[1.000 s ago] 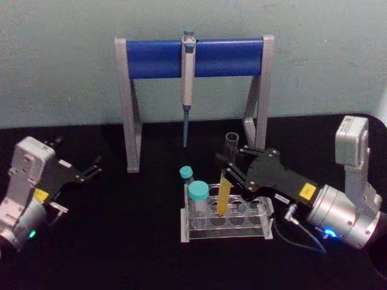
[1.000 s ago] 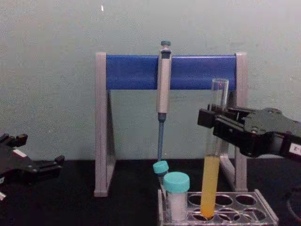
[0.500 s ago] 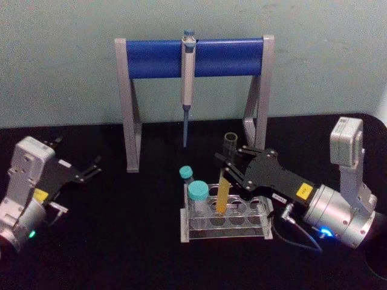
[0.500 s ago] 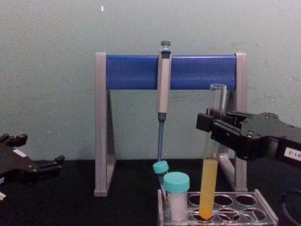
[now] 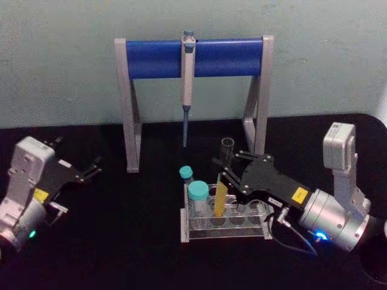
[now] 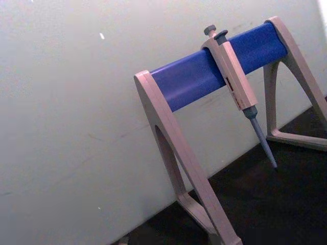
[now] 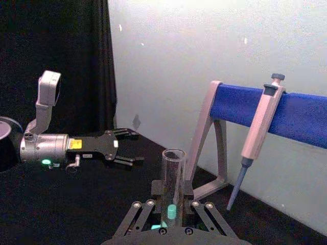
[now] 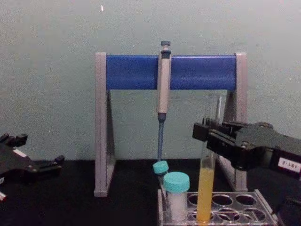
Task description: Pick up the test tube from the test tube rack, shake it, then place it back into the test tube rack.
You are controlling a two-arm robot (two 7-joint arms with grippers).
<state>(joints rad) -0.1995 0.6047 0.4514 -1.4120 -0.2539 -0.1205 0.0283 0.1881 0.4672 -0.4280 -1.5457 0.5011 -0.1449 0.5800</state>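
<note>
The right tool [image 5: 228, 171] was clamped on the tube [image 5: 222, 181], which stood upright with its base in the rack [image 5: 225, 221], just beside a teal-capped tube [image 5: 198, 196]. A yellow label on that arm was unreadable. The left tool [image 5: 91, 170] sat idle at the surface's [image 5: 121, 241] left, fingers apart.

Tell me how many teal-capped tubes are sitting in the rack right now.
2. The larger teal-capped tube stands at the left front of the test tube rack; the smaller teal-capped tube stands just behind it. Neither looks hidden.
</note>
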